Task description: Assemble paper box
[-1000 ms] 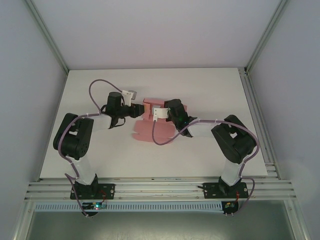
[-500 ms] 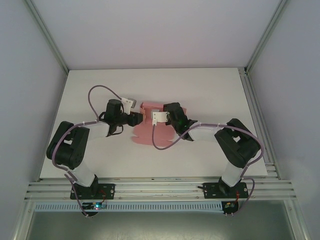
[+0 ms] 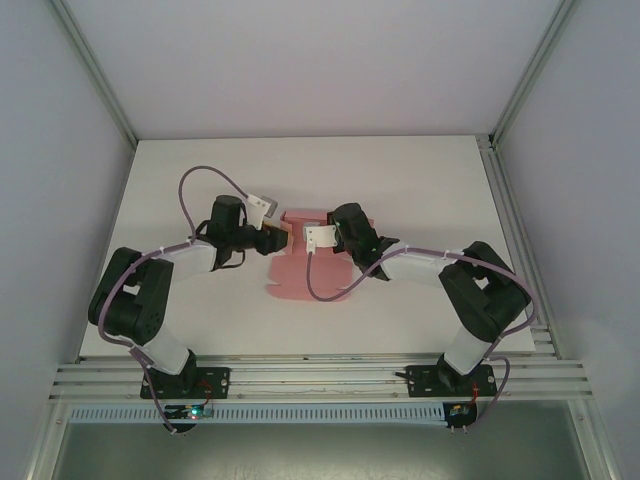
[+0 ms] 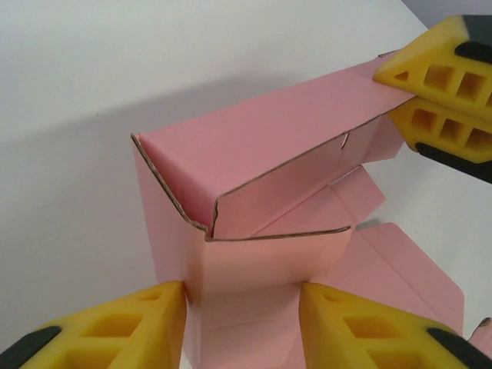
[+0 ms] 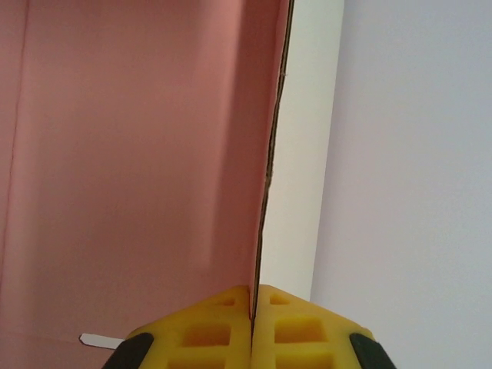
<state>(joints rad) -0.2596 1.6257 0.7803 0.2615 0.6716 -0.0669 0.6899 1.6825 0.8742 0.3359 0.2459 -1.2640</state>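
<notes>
Walls of the paper box [image 4: 261, 154] stand partly folded. The right end effector [image 5: 252, 327] clamps one flap; the left end effector [image 4: 242, 327] straddles a wall, grip unclear.

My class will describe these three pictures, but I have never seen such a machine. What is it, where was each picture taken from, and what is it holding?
These are two robot arms bolted at the near edge of a white table. The wide picture looks down from above and behind them: left arm on the left, right arm on the right. The other two pictures come from a small camera on each wrist, so the yellow fingers at the bottom edge are that arm's own. On the table lies a pink paper box, partly folded up. The right gripper is pinched shut on one thin edge of it. The left gripper has a finger on either side of a raised panel; whether it squeezes is unclear.
</notes>
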